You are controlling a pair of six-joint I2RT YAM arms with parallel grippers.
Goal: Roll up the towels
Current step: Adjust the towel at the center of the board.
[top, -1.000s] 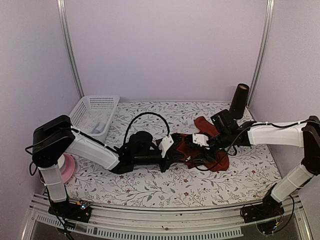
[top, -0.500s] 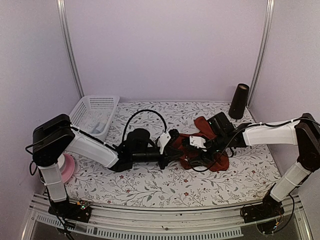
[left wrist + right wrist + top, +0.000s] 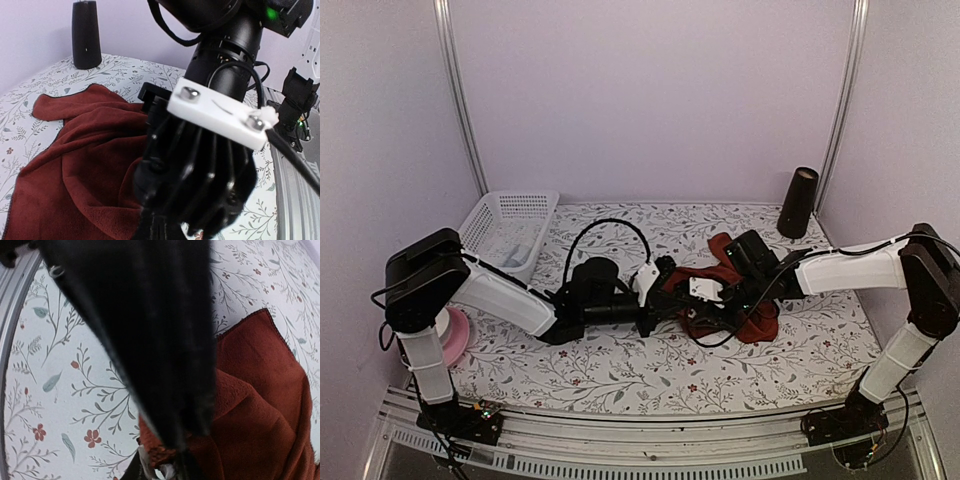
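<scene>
One dark red towel (image 3: 756, 322) lies crumpled on the flowered table, right of centre; it also fills the left wrist view (image 3: 75, 150) and the right wrist view (image 3: 260, 405). My left gripper (image 3: 663, 288) reaches in from the left and meets the cloth's left edge. Its fingers (image 3: 152, 227) are shut, and whether cloth is pinched between them is hidden. My right gripper (image 3: 694, 300) comes from the right, close against the left one. A bunched bit of the towel's edge sits between its fingertips (image 3: 160, 466). The left arm blocks much of the right wrist view.
A white basket (image 3: 485, 215) stands at the back left with something pale inside. A black cone (image 3: 798, 202) stands at the back right, also seen in the left wrist view (image 3: 86, 34). A pink object (image 3: 456, 336) sits by the left arm's base.
My right gripper has dipped a little beside the left gripper, and its jaws have closed on the towel's edge. The left gripper stayed shut and barely moved.
</scene>
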